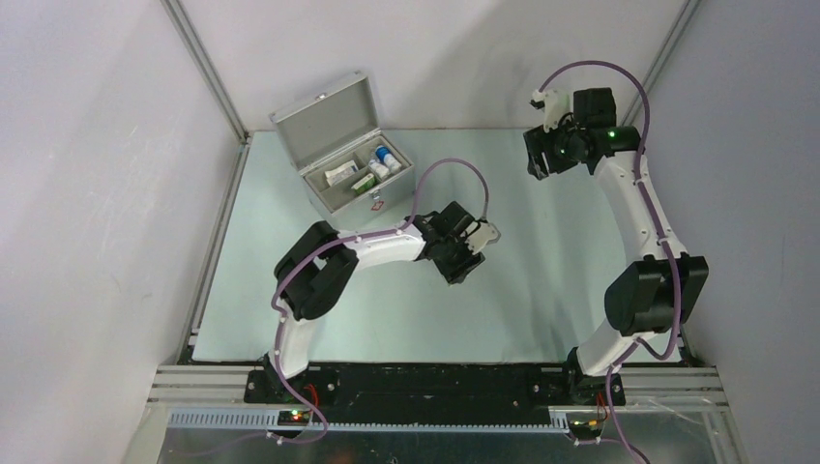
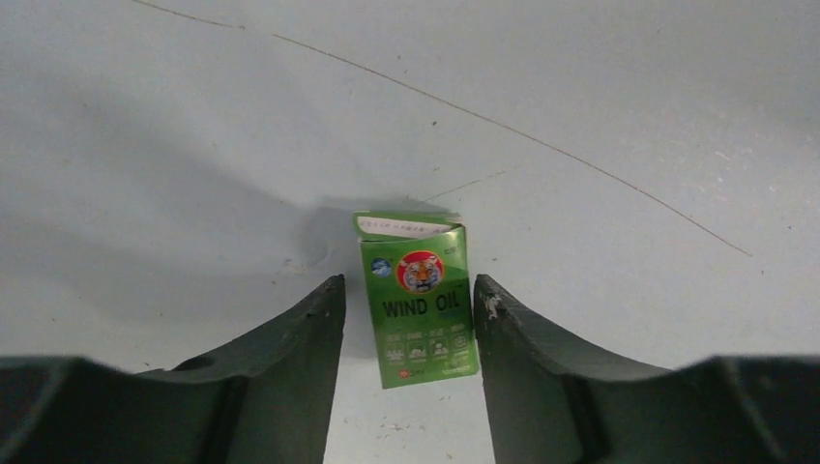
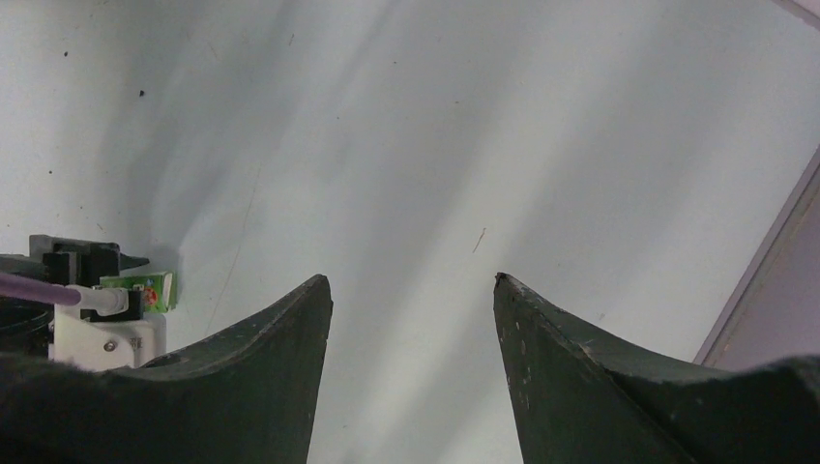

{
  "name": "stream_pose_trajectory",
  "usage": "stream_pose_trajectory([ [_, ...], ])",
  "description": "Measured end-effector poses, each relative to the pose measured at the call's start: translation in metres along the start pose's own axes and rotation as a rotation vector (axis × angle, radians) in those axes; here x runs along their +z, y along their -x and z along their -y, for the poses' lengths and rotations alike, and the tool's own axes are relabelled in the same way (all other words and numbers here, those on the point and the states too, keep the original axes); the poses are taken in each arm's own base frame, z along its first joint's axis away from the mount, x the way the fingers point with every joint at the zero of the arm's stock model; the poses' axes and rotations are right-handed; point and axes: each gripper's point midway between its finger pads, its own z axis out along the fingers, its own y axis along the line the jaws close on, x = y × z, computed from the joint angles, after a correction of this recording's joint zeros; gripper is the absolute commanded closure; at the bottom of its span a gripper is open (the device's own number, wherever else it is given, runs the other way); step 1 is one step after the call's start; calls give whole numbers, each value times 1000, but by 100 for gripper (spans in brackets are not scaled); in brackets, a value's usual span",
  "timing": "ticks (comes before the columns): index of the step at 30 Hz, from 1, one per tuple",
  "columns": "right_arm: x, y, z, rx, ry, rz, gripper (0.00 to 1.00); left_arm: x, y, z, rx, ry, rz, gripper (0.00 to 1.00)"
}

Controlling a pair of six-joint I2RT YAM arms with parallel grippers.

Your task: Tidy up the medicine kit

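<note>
Left gripper (image 2: pixel 407 282) straddles green Wind Oil box (image 2: pixel 418 300) (medicine kit (image 1: pixel 324 124) open, apart).

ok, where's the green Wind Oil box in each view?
Top external: not visible, hidden under the left tool, near centre.
Left wrist: Wind Oil box at centre, between the tool's fingers.
Right wrist: far left edge, behind the left arm's white camera mount.
Shared landmark: that white mount, also seen from above.

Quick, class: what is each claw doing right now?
Left claw: open, either side of the green box, not clamped on it.
Right claw: open, empty.
</note>
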Motion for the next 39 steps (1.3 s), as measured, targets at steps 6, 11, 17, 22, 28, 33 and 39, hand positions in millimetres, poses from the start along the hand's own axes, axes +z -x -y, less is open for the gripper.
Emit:
stream_pose_trajectory([
  [6,10,-4,1,6,7,-21,34,4,5,-5,9,25,33,65],
  [11,12,-5,2,7,8,-26,34,3,6,-10,-10,3,49,68],
  [17,11,-5,3,8,6,-26,34,-17,10,-25,-79,-32,89,70],
  [22,12,-3,6,6,0,-27,34,-67,40,-41,-93,-26,219,70],
  [28,19,8,8,2,6,-17,34,-133,68,-85,-97,69,347,70],
  [33,28,18,0,-25,24,-8,34,-187,65,-156,-68,265,374,68],
  [39,37,34,-20,-98,58,10,34,-219,29,-211,-7,422,261,69],
])
